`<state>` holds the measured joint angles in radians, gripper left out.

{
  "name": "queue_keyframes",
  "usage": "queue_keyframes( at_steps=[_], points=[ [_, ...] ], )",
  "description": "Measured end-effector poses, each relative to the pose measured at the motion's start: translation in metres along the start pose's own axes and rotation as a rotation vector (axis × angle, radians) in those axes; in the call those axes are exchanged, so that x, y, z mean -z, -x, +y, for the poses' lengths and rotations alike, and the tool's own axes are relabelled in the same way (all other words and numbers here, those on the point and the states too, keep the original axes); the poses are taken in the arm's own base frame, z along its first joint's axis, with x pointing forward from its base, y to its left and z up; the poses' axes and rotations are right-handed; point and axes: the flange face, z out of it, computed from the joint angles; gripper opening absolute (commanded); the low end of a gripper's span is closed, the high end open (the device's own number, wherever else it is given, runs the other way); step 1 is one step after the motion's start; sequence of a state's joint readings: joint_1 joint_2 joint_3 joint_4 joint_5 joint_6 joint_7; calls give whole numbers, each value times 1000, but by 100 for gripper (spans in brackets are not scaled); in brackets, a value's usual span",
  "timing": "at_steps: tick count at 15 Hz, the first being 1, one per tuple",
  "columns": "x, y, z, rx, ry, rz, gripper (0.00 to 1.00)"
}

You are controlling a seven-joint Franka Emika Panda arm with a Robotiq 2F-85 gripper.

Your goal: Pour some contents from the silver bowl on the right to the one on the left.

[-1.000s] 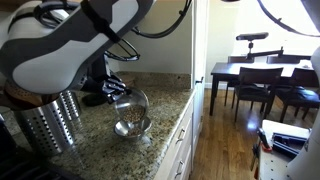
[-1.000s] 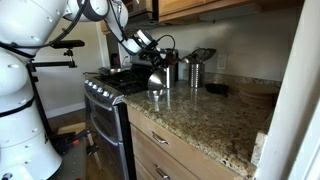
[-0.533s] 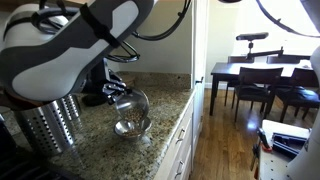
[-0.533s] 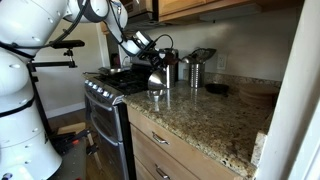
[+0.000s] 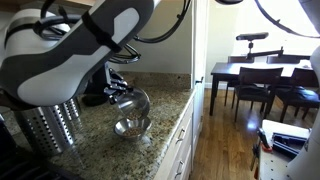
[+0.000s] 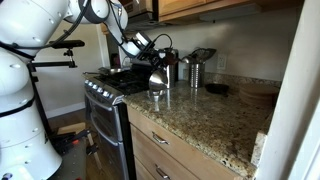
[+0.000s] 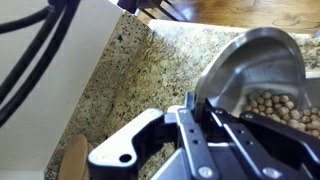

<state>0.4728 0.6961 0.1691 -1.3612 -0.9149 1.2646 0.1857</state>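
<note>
My gripper (image 7: 193, 108) is shut on the rim of a silver bowl (image 7: 262, 62) that holds small round beige pieces (image 7: 282, 108). In both exterior views this bowl (image 5: 135, 100) (image 6: 157, 78) is held tilted just above a second silver bowl (image 5: 130, 127) (image 6: 157, 96), which stands on the granite counter (image 5: 165, 120). The gripper (image 5: 114, 88) (image 6: 146, 52) grips the held bowl from the wall side. What lies in the lower bowl is more of the small beige pieces.
A perforated metal utensil holder (image 5: 52, 125) (image 6: 195, 72) stands on the counter near the bowls. A stove (image 6: 108, 88) adjoins the counter. The counter's front edge (image 5: 185, 125) drops to the floor, with a dining table and chairs (image 5: 255, 80) beyond.
The arm has shifted slightly and the held bowl has tipped a little more over the lower bowl. The grip is unchanged.
</note>
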Motion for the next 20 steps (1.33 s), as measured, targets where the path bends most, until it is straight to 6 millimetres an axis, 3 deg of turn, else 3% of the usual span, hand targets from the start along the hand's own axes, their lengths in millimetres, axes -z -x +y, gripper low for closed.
queue_keyframes(
  at_steps=[20],
  points=[
    [1, -2, -8, -93, 94, -21, 7]
  ],
)
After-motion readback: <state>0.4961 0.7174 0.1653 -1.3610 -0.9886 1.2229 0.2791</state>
